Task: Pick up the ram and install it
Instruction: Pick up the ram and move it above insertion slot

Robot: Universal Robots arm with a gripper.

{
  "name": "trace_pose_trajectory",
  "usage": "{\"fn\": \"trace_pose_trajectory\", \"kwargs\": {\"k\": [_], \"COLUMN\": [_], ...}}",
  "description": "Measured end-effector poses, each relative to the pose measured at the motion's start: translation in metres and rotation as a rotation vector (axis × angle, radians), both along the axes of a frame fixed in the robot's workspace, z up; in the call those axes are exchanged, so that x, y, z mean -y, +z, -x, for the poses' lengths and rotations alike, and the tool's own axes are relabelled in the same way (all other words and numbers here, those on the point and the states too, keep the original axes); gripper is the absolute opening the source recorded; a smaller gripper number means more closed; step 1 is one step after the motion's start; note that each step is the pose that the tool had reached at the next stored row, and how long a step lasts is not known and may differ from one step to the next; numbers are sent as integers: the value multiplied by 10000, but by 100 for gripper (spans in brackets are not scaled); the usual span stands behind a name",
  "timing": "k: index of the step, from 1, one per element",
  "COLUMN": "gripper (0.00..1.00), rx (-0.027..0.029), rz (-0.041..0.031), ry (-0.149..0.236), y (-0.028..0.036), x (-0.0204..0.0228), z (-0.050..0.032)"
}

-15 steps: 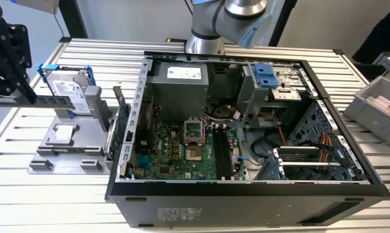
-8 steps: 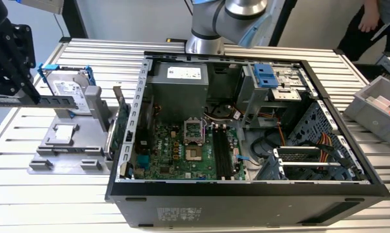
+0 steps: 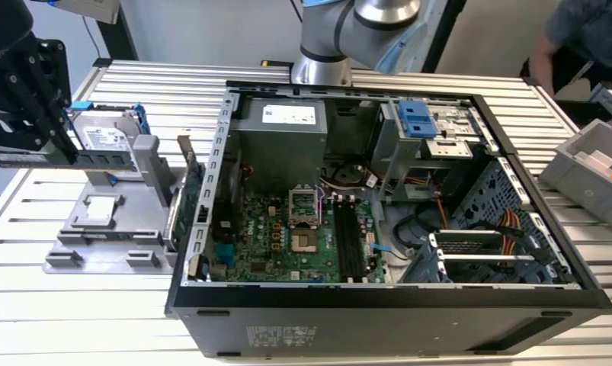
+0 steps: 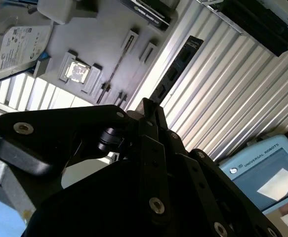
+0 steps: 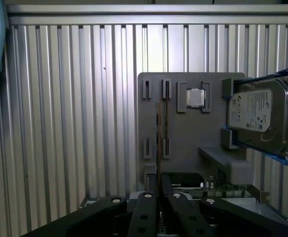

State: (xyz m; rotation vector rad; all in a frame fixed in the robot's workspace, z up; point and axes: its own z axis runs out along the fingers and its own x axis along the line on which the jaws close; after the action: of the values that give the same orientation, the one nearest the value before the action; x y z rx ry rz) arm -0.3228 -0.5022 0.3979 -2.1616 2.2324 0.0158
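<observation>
My black gripper (image 3: pixel 62 149) hangs at the exterior view's far left, above the grey parts fixture (image 3: pixel 102 229). It is shut on the ram (image 3: pixel 21 157), a long thin stick held level and clear of the fixture. In the second wrist view the ram (image 4: pixel 176 69) juts out from the fingers (image 4: pixel 151 116) as a dark strip with chips. In the first wrist view the ram (image 5: pixel 158 143) shows edge-on as a thin line over the fixture (image 5: pixel 183 133). The open computer case (image 3: pixel 387 301) lies to the exterior view's right, and its motherboard's dark memory slots (image 3: pixel 348 236) show.
The fixture also carries a silver hard drive in a blue frame (image 3: pixel 107 137) and a square processor chip (image 3: pixel 100 207). A green expansion card (image 3: pixel 189 191) stands between fixture and case. A grey bin (image 3: pixel 591 168) and a person (image 3: pixel 591 30) are at the far right.
</observation>
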Motion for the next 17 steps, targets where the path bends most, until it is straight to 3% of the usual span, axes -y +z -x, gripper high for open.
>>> {"fn": "trace_pose_trajectory", "kwargs": {"k": [17], "gripper": [0], "rx": [1], "rz": [-1], "ry": [0], "y": [0], "x": [0], "z": [-273]}}
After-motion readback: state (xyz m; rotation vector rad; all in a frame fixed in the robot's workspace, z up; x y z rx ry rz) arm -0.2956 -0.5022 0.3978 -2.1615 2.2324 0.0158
